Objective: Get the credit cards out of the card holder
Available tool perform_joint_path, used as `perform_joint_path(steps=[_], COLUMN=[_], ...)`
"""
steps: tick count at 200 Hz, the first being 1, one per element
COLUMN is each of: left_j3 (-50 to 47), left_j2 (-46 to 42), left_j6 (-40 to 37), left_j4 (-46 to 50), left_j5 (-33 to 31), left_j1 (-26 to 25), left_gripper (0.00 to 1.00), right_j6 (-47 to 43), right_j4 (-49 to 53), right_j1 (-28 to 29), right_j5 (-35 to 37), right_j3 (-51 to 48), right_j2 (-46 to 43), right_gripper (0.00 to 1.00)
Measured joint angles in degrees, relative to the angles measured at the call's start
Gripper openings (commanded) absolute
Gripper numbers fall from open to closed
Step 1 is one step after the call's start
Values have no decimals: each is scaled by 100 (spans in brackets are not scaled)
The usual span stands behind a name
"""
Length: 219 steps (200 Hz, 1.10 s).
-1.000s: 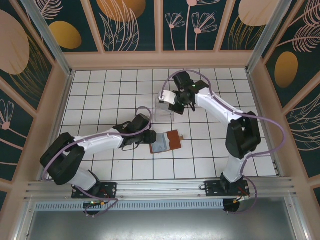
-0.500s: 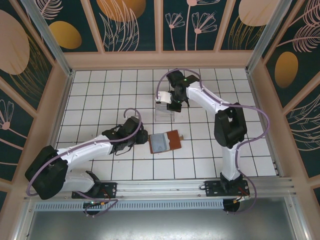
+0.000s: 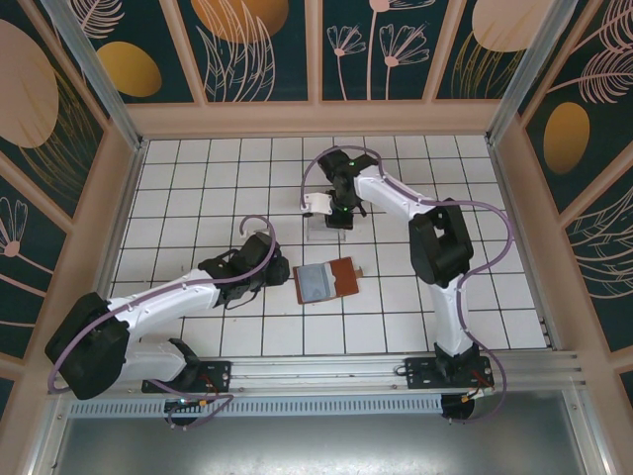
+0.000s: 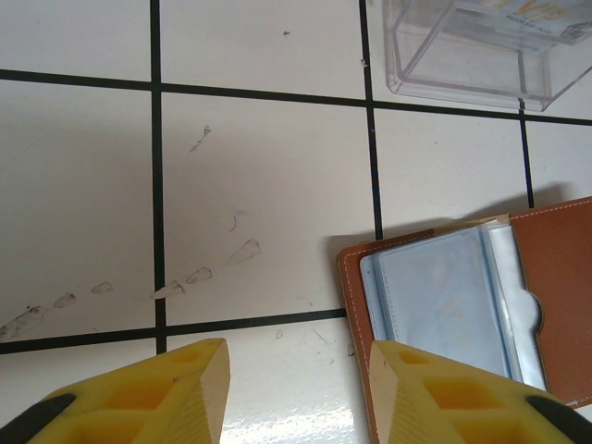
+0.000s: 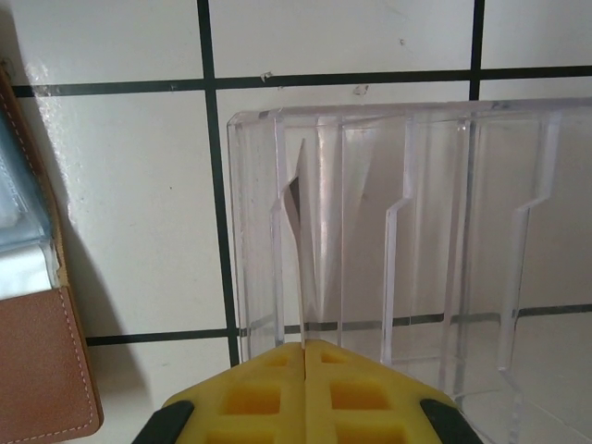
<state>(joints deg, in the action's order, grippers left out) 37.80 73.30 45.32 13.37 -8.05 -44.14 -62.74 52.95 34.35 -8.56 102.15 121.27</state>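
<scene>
The card holder [image 3: 327,281] lies open on the tiles, brown leather with a blue-grey inside [image 4: 444,296]. My left gripper [image 4: 301,388] is open and empty at the holder's left edge [image 3: 280,271], its right finger over the near corner. My right gripper [image 5: 304,347] is shut on a thin credit card [image 5: 298,240], seen edge-on and standing in a slot of the clear tray [image 5: 416,231]. In the top view this gripper [image 3: 331,216] hangs over the tray [image 3: 321,234].
The clear tray [image 4: 472,55] sits one tile beyond the holder. The holder's brown corner [image 5: 37,379] shows at the left of the right wrist view. Dark teal walls ring the tiled floor [image 3: 198,198].
My left gripper has backed off to the left of the holder. My right arm has swung left and brought the card down into the tray.
</scene>
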Motion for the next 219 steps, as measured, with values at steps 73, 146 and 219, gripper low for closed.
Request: perform_joint_path(steps=[73, 146, 219], left_j3=[0, 0, 2], left_j2=[-9, -9, -7], left_j6=[2, 44, 44], left_j4=[28, 37, 42], left_j5=[-17, -15, -2], left_j1=[0, 0, 0], left_gripper=[45, 46, 46], right_j6=[-24, -48, -44], right_j4=[-76, -549, -1097], right_j1=[55, 52, 52], right_j5=[164, 457, 616], right_j3=[46, 42, -125], right_j2=[87, 87, 83], right_gripper=[22, 27, 29])
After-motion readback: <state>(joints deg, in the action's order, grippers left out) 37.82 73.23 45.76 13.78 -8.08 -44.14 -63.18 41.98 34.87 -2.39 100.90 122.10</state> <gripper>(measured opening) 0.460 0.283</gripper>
